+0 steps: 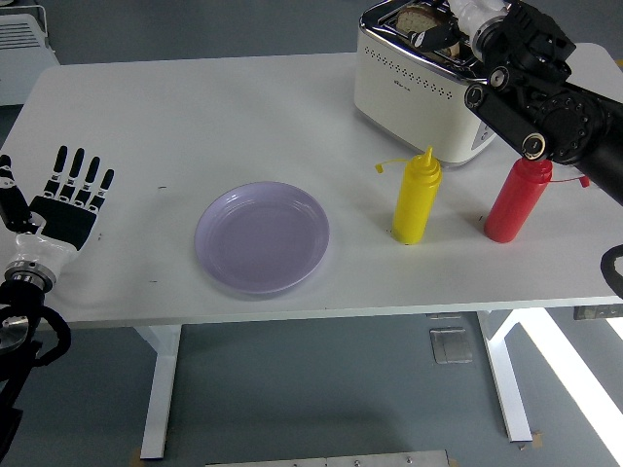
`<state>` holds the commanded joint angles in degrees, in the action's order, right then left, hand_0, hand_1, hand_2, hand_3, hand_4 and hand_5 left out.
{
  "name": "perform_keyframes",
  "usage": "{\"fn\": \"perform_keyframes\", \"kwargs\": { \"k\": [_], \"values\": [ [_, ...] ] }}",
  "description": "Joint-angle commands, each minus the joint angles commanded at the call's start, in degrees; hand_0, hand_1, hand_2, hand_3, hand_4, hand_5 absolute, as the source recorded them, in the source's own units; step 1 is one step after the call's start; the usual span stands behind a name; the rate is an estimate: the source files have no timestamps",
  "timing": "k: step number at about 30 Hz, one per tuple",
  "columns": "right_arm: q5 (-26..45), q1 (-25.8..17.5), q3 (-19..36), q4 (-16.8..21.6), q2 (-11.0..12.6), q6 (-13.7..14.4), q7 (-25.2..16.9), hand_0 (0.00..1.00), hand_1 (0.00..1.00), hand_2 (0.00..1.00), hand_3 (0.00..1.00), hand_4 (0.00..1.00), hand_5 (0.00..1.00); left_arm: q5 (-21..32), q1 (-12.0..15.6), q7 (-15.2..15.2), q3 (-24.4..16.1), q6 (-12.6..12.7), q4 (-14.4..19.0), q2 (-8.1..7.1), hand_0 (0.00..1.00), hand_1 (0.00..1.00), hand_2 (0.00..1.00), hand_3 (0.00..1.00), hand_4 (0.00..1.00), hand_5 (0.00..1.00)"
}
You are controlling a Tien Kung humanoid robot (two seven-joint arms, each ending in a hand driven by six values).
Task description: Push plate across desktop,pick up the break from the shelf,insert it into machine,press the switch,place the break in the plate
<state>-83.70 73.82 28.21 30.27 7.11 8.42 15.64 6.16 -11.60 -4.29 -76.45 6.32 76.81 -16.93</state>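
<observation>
A slice of bread (414,16) stands in the slot of the cream toaster (419,92) at the table's far right. My right hand (437,35) reaches over the toaster's top from the right, its black fingers still open beside the slice's right side. The lilac plate (261,238) lies empty near the table's front middle. My left hand (68,199) hovers above the table's left edge with the fingers spread, holding nothing.
A yellow squeeze bottle (417,199) and a red squeeze bottle (516,199) stand in front of the toaster, right of the plate. My right forearm passes just above the red bottle's cap.
</observation>
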Motion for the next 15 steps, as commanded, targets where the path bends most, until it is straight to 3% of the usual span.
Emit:
{"fn": "perform_keyframes", "kwargs": {
  "k": [1,2,7,8,15],
  "values": [
    [-0.13,0.12,-0.22,-0.31,-0.21,0.12,0.01,0.728,0.737,0.776,0.783,0.737,0.268,0.0,-0.01,0.0,0.09,0.0,0.0,0.0,0.821,0.746,0.718,0.767,0.783,0.981],
    [-0.28,0.27,-0.44,-0.69,-0.47,0.3,0.01,0.666,0.689,0.746,0.775,0.742,0.27,-0.01,-0.05,0.0,0.2,0.0,0.01,-0.02,0.821,0.745,0.718,0.767,0.784,0.983],
    [-0.94,0.9,-1.93,-2.51,-1.54,1.25,0.1,0.666,0.689,0.746,0.775,0.742,0.27,0.02,-0.21,-0.02,0.3,0.03,0.04,-0.1,0.821,0.745,0.718,0.767,0.784,0.983],
    [-1.14,0.93,-2.16,-2.73,-1.65,1.32,0.14,0.611,0.618,0.659,0.729,0.725,0.257,0.02,-0.22,-0.03,0.25,0.03,0.05,-0.11,0.821,0.745,0.717,0.765,0.783,0.982],
    [-3.63,1.07,-3.79,-4.51,-2.56,2.26,0.5,0.585,0.594,0.625,0.718,0.697,0.235,-0.02,-0.32,-0.08,0.05,0.07,0.17,-0.15,0.821,0.745,0.717,0.765,0.782,0.982]
  ]
}}
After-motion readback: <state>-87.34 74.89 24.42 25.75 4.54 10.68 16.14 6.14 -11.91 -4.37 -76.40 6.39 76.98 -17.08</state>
